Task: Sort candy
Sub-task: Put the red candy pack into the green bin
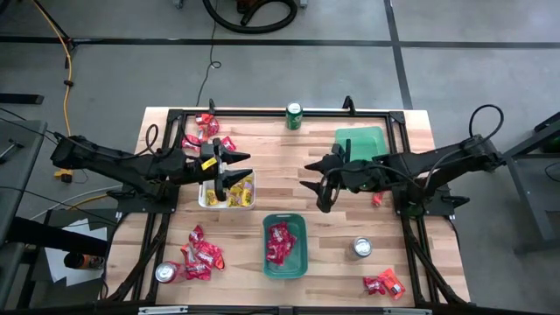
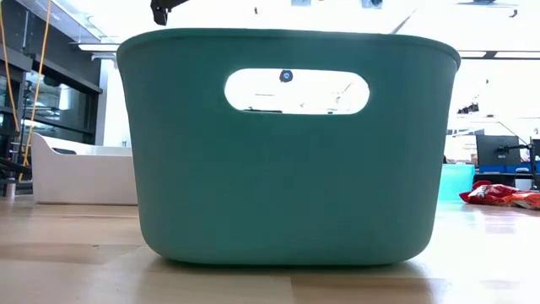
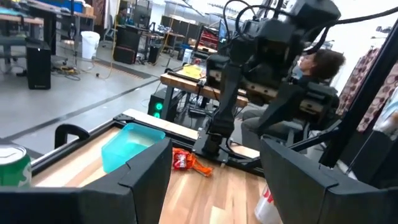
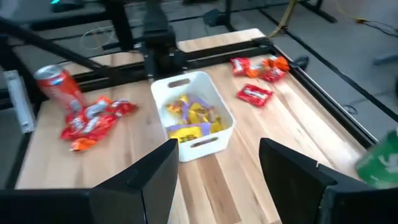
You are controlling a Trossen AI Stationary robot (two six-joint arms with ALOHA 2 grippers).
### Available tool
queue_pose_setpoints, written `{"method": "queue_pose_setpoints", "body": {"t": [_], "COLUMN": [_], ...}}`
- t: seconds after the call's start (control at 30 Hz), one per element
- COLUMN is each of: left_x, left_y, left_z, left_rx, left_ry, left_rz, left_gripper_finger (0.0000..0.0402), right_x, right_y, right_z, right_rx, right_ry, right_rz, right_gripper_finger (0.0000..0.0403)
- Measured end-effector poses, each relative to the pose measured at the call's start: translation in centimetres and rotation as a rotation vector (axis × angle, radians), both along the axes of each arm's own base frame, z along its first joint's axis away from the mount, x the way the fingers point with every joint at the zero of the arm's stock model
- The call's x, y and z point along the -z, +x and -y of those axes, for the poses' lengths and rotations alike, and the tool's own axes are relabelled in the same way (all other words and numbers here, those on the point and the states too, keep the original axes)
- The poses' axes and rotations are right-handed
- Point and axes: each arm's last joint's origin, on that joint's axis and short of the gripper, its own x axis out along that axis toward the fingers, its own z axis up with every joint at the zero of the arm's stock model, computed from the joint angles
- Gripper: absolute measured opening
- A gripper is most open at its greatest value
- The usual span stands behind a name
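Observation:
My left gripper (image 1: 236,169) hangs open and empty above the far edge of a white tray (image 1: 206,198) that holds yellow candy (image 4: 189,118). In its wrist view the open fingers (image 3: 214,186) have nothing between them. My right gripper (image 1: 311,176) is open and empty too (image 4: 217,180). It is over bare wood to the right of the white tray, pointing toward it. A green tray (image 1: 302,249) near the front holds red candy (image 1: 279,242). Loose red and orange candy lies at the far left (image 1: 206,131), the near left (image 1: 199,254) and the near right (image 1: 385,285).
A teal tray (image 1: 360,140) sits under the right arm, with one candy (image 1: 378,199) near it. A green can (image 1: 294,115) stands at the far edge, a silver can (image 1: 361,248) right of the green tray, a red can (image 1: 166,272) near left. A person (image 3: 317,62) sits beyond the table.

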Motion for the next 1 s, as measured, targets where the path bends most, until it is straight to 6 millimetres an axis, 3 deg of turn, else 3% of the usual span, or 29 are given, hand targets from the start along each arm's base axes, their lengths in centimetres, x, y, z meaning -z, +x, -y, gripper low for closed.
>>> {"method": "queue_pose_setpoints", "body": {"t": [0.27, 0.53, 0.83, 1.0], "left_x": [0.0, 0.0, 0.0, -2.1], "left_y": [0.0, 0.0, 0.0, 0.3], "left_z": [0.0, 0.0, 0.0, 0.5], "left_rx": [-0.003, -0.003, -0.003, -0.005], "left_ry": [0.08, 0.084, 0.02, -0.02], "left_rz": [-0.018, -0.019, -0.006, -0.115], "left_gripper_finger": [0.0232, 0.0232, 0.0232, 0.0227], "right_x": [2.3, 2.2, 2.1, 2.1], "right_y": [0.1, 0.9, 1.0, 1.0], "right_z": [0.5, 2.2, 2.6, 2.6], "right_rx": [0.051, 0.065, 0.063, 0.064], "right_ry": [0.009, 0.007, 0.001, 0.011], "right_rz": [0.108, 0.247, 0.251, 0.252], "right_gripper_finger": [0.022, 0.022, 0.022, 0.022]}}
